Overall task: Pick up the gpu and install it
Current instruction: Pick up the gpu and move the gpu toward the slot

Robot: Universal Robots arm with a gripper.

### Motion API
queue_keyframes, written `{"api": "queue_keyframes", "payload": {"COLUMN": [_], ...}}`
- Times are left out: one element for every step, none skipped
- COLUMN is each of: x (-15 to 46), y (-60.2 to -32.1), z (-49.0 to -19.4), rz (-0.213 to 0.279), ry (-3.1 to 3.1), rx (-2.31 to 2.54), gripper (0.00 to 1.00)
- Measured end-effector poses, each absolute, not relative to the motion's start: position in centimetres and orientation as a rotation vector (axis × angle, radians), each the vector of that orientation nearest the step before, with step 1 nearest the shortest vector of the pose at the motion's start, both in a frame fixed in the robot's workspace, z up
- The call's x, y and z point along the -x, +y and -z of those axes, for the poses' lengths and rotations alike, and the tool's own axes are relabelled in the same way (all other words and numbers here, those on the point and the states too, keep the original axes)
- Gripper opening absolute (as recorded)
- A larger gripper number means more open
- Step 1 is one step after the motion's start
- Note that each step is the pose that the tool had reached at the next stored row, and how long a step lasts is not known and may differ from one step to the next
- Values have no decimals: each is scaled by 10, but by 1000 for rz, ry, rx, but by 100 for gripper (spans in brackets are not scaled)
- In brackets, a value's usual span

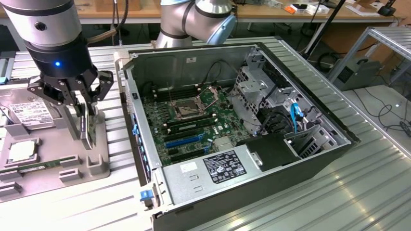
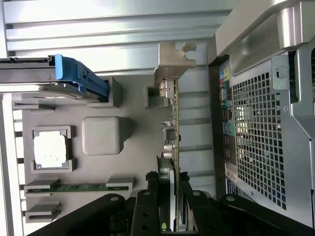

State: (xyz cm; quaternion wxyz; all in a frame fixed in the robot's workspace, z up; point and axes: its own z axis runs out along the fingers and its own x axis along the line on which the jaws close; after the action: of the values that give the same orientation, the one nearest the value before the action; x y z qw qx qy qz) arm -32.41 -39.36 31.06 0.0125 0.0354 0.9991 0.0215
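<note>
Dark board, silvery-tan bracket [image 2: 173, 61] | gpu [image 2: 173, 123] upright on edge | fingers [image 2: 147, 211] clamped on gpu

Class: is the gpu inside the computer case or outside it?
Outside: the gpu stands on edge in the grey tray beside the case, gripper closed on it.

At the exterior view's left the gpu [image 1: 88, 131] stands on edge, apparently slotted in the tray [image 1: 77, 169]; hard drive [image 1: 29, 113] further left, computer case [image 1: 183, 61] at centre-right.
</note>
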Motion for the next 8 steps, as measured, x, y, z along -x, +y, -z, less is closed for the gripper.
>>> {"api": "queue_keyframes", "payload": {"x": [324,324,324,324,324,324,324,324], "y": [-394,-394,-394,-394,-394,-394,-394,-394], "z": [-312,-314,-316,-318,-319,-321,-322,-323], "rz": [-67,-67,-67,-67,-67,-67,-67,-67], "ry": [3114,3114,3114,3114,3114,3114,3114,3114], "rx": [-110,-110,-110,-110,-110,-110,-110,-108], "gripper": [27,27,27,27,27,27,27,27]}}
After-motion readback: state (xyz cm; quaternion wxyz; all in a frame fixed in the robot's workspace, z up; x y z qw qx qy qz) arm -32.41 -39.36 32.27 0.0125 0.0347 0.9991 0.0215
